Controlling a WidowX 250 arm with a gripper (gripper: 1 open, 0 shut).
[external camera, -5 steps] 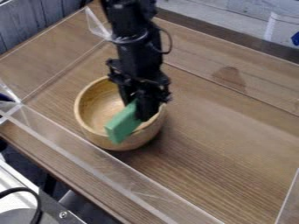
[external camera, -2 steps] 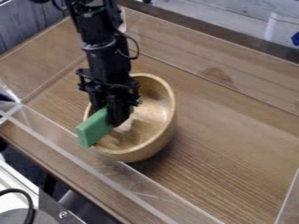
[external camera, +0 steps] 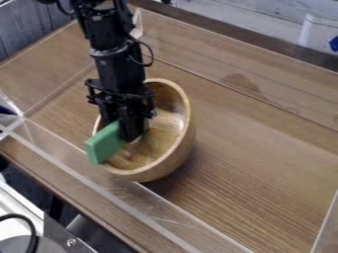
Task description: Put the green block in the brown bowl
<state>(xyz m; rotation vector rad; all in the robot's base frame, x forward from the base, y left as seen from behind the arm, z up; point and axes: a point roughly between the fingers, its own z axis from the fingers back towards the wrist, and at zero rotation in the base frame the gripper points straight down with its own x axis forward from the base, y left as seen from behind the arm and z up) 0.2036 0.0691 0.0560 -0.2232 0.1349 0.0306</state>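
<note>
Bowl had tipped and slid since a second back — the brown bowl [external camera: 156, 133] sat tilted, mouth toward the arm. Gripper [external camera: 126, 133] was clamped on the green block [external camera: 106, 142], block low at the bowl's near-left rim, not released. Likely shoving the bowl. Wood-grain counter [external camera: 251, 109], clear low wall along front edge.

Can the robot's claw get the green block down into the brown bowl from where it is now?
Probably yes. The claw is shut on the green block and hangs right at the brown bowl, which looks tipped on its side. Nothing blocks the opening, though the block overlaps the near rim.
</note>
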